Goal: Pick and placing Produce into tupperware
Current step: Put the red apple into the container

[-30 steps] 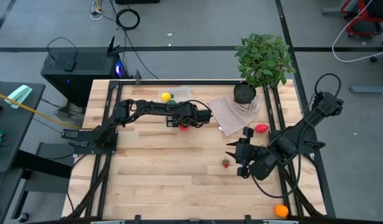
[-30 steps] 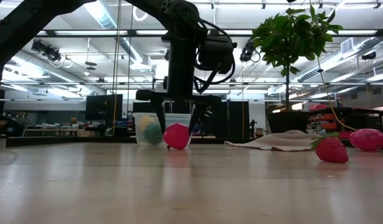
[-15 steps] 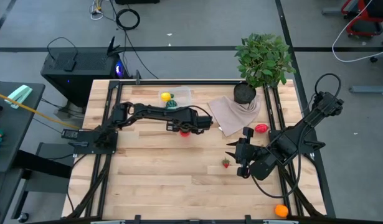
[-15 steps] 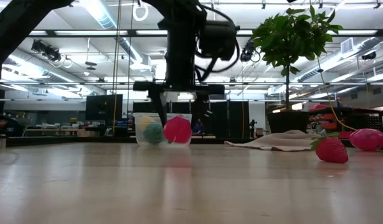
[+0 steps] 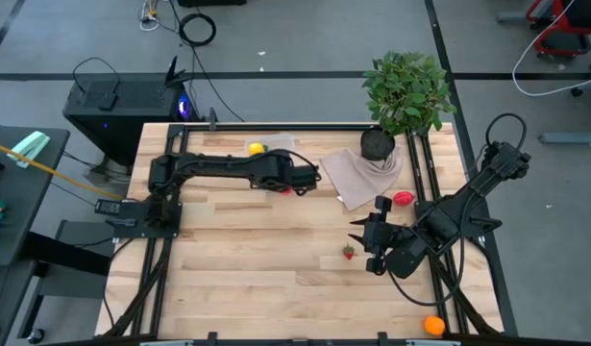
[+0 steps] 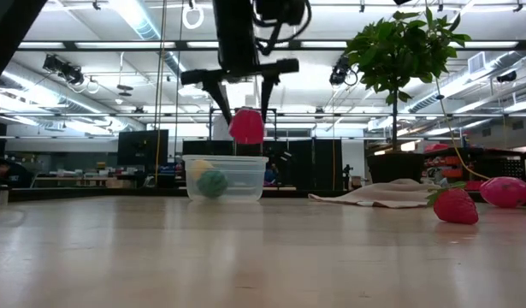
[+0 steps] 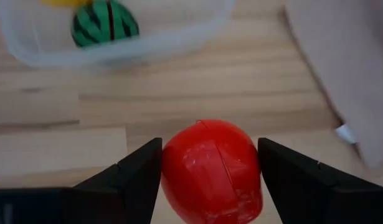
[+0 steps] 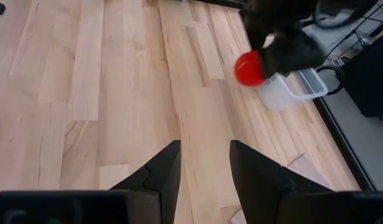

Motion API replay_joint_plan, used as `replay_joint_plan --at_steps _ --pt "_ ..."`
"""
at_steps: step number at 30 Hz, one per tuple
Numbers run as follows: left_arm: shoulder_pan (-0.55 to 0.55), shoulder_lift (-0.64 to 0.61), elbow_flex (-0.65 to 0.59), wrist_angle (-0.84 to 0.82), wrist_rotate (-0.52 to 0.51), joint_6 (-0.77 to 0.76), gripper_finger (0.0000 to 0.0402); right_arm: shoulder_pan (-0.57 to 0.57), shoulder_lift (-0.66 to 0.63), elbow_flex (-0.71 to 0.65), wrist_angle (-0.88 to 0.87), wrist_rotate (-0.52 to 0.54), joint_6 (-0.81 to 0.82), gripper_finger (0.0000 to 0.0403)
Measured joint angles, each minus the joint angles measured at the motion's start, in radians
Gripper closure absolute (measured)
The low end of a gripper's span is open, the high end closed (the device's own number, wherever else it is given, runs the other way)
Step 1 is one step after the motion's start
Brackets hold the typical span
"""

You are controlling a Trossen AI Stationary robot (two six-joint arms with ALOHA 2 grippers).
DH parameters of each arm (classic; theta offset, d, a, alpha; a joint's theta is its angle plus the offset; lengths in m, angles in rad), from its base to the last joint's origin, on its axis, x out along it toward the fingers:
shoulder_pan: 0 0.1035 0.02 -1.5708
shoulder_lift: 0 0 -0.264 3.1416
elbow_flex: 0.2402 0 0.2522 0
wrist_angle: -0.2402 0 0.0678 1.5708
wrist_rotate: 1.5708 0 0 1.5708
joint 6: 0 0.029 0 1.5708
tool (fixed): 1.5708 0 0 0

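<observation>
The left gripper (image 6: pixel 244 104) clamps a red tomato (image 6: pixel 246 126) in front of the tupperware (image 6: pixel 227 178), at the strawberry's (image 5: pixel 349 252) ten o'clock, raised to clear the rim; the right gripper (image 5: pixel 358 237) waits, jaws apart.

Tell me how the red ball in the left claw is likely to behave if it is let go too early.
The red ball looks smooth and round, so it would probably roll on the bare wood. The left claw pinches only its sides, so a slip seems possible. It hangs above the tupperware rim in the low view, and looks hard and light, so it may bounce.
</observation>
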Motion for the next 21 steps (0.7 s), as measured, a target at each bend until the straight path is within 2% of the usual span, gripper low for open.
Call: replay_joint_plan --at_steps 5,21 --pt "0.029 -0.046 0.0 0.009 -0.054 0.012 0.015 0.0 0.0 0.0 0.0 0.0 0.0 0.0259" --pt "0.221 -0.068 0.0 0.086 -0.028 0.233 0.0157 0.0 0.0 0.0 0.001 -0.004 0.018 0.0259"
